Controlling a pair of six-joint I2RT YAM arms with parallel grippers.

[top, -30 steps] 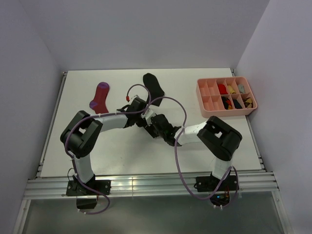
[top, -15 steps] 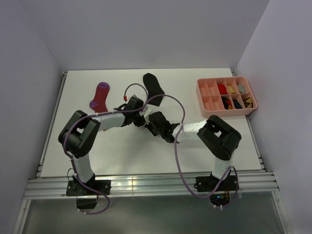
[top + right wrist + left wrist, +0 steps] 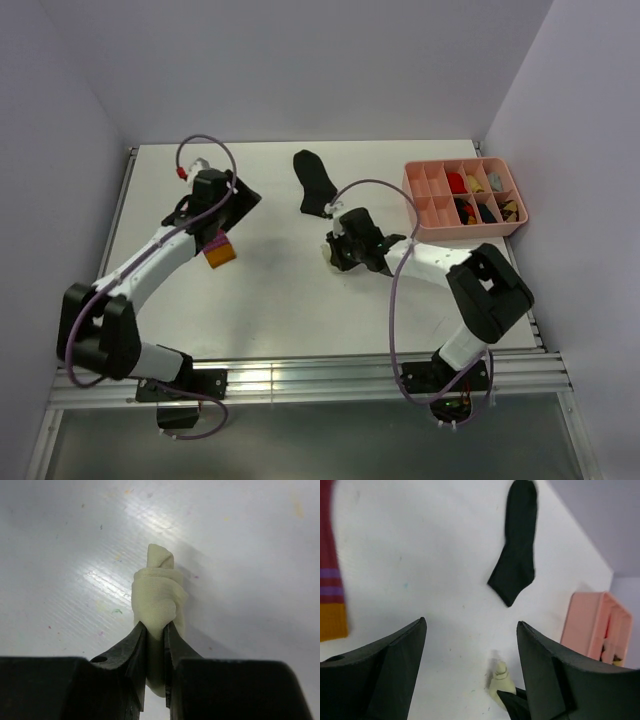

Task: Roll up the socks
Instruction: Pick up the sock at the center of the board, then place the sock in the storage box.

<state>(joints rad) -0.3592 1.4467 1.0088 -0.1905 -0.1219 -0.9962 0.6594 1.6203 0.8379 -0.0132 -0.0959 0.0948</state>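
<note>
Swung out from the middle, the left gripper (image 3: 470,627) now hangs spread and empty at the far left above the magenta sock (image 3: 220,252), and its wrist hides all but the sock's orange end from overhead. The right gripper (image 3: 155,630) stays pinched on the rolled cream sock (image 3: 156,592), which is being lifted just off the table (image 3: 270,300) near centre. The black sock (image 3: 315,182) lies flat just beyond, apart from it. A pink tray (image 3: 465,229) sits at the far right, with small items in several compartments.
</note>
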